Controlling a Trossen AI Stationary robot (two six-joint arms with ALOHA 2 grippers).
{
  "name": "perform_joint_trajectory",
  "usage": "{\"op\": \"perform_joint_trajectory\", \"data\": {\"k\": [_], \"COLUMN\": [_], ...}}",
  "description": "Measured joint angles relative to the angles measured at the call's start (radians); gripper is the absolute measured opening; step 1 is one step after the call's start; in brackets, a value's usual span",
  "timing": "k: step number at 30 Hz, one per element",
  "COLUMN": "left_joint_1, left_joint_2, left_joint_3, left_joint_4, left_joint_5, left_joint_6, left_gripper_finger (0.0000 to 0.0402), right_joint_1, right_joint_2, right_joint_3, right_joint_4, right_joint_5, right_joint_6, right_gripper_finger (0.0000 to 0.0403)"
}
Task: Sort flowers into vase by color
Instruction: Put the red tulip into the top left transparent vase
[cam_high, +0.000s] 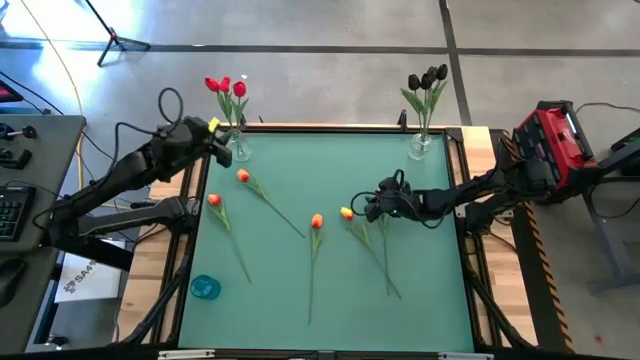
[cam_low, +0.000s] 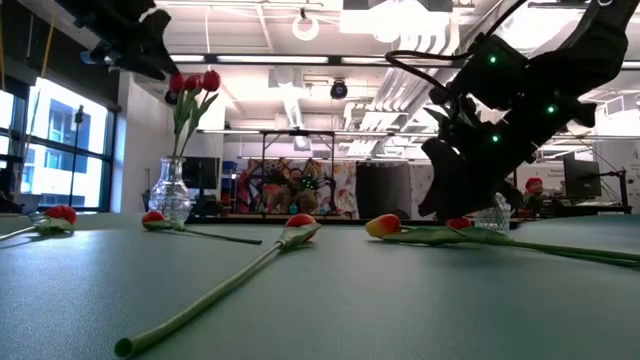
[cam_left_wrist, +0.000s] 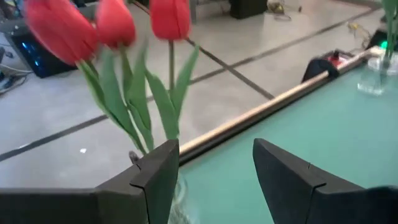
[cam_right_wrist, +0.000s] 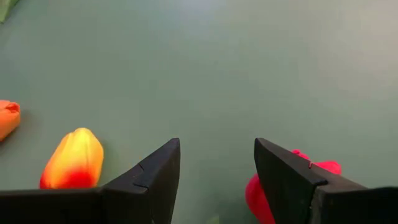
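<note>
Three red tulips (cam_high: 228, 88) stand in a glass vase (cam_high: 238, 150) at the table's far left. Black tulips (cam_high: 428, 78) stand in a second vase (cam_high: 422, 148) at the far right. Orange tulips (cam_high: 243, 176) (cam_high: 214, 200) (cam_high: 316, 221) and a yellow-orange one (cam_high: 347, 213) lie flat on the green mat. My left gripper (cam_high: 215, 130) is open, raised beside the red tulips' vase, with nothing between its fingers (cam_left_wrist: 158, 180). My right gripper (cam_high: 362, 207) is open, low over the mat. The yellow-orange head (cam_right_wrist: 73, 158) lies to one side of it and a red head (cam_right_wrist: 292, 186) to the other. My right gripper slants down at the mat from the table's right side, with bare mat between its fingers. The red tulip head (cam_right_wrist: 258, 196) lies half hidden behind one finger (cam_right_wrist: 286, 174). Whether that finger touches it, I cannot tell.
A small blue object (cam_high: 205, 287) lies at the mat's near left. The lying tulips' long stems (cam_high: 385, 260) run toward the near edge. A wooden rim (cam_high: 480, 250) frames the mat. A red device (cam_high: 555, 135) sits beyond the right edge.
</note>
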Motion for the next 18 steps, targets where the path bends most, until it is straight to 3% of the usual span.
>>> {"op": "perform_joint_trajectory", "data": {"k": [6,8,13,18], "left_joint_1": [-0.051,-0.072,-0.143,-0.242], "left_joint_2": [0.000,0.001,0.000,0.003], "left_joint_3": [-0.072,-0.093,-0.144,-0.253], "left_joint_4": [0.026,0.039,0.072,0.192], "left_joint_5": [-0.041,-0.039,-0.033,-0.025], "left_joint_6": [-0.036,-0.043,-0.100,-0.151], "left_gripper_finger": [0.0195,0.0195,0.0195,0.0195], "right_joint_1": [0.000,0.000,0.000,0.021], "right_joint_2": [-0.106,-0.175,-0.326,-0.372], "right_joint_3": [0.000,0.000,0.000,0.000], "right_joint_4": [-0.038,-0.076,-0.360,-0.573], "right_joint_5": [-0.014,-0.061,-0.212,-0.243], "right_joint_6": [-0.054,-0.050,0.119,0.244], "right_gripper_finger": [0.0193,0.0193,0.0193,0.0193]}}
